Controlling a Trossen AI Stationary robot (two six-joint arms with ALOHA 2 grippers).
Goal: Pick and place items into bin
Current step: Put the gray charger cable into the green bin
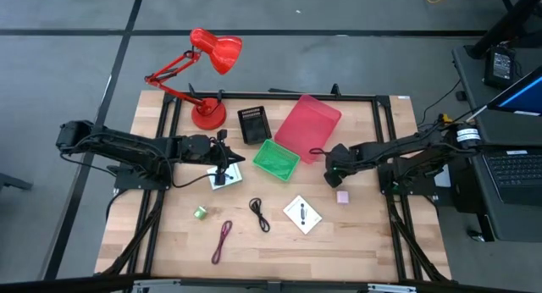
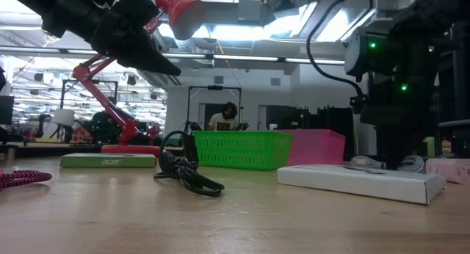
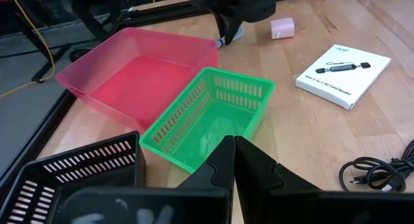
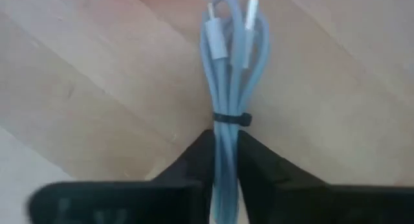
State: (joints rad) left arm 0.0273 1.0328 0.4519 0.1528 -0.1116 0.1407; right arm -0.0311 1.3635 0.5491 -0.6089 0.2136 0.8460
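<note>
Pale blue-grey cable (image 4: 228, 114), bundled with a dark tie, sits pinched between my right fingers (image 4: 225, 160) on the wooden counter (image 1: 364, 234) just beside the pink bin (image 1: 306, 124) (the green basket (image 1: 276, 160) is next to it), while my left fingers (image 3: 234, 160) hover pressed together, empty, near that basket.

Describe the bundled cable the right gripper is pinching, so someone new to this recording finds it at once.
Start at the pink tray at the table's far middle. By its near corner sits the right gripper, fingers closed on a pale blue-grey cable: a short folded bundle cinched by a black tie, silver plugs at its free end. The black cable and maroon cable lie loose nearer the front.
</note>
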